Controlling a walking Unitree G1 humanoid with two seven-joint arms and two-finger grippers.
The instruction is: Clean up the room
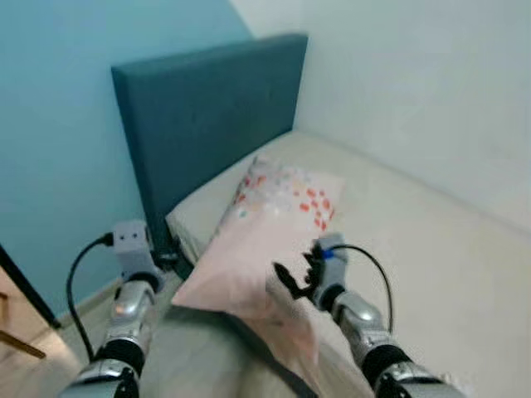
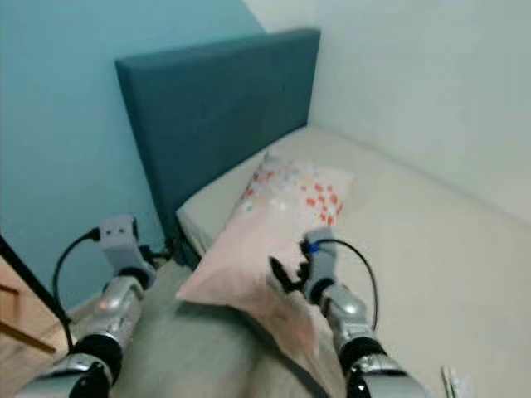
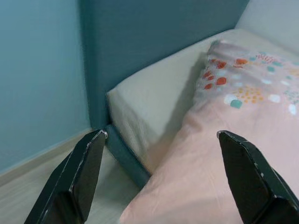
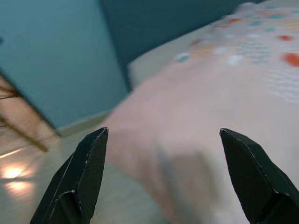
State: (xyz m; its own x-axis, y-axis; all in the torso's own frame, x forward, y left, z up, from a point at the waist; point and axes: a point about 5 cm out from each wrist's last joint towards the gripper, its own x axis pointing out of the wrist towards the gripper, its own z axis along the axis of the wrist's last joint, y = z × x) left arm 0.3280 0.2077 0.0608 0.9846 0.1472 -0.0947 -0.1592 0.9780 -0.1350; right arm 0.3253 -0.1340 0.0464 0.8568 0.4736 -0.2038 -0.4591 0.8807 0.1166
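Observation:
A pale pink pillow (image 1: 265, 232) with red, teal and orange spots lies on the beige bed (image 1: 415, 232), near the headboard. Its near end hangs over the mattress edge. My right gripper (image 1: 294, 278) is over that near end with its fingers open; in the right wrist view the pillow (image 4: 210, 93) lies between and beyond the spread fingertips of this gripper (image 4: 163, 132). My left gripper (image 1: 170, 259) is beside the bed's corner, left of the pillow, and open too. In the left wrist view this gripper (image 3: 161, 135) frames the pillow (image 3: 224, 140) and the mattress corner.
A teal padded headboard (image 1: 207, 116) stands against the teal wall. A white wall runs along the bed's far side. Light wooden floor (image 1: 50, 356) lies left of the bed. A piece of wooden furniture (image 1: 12, 332) stands at the far left.

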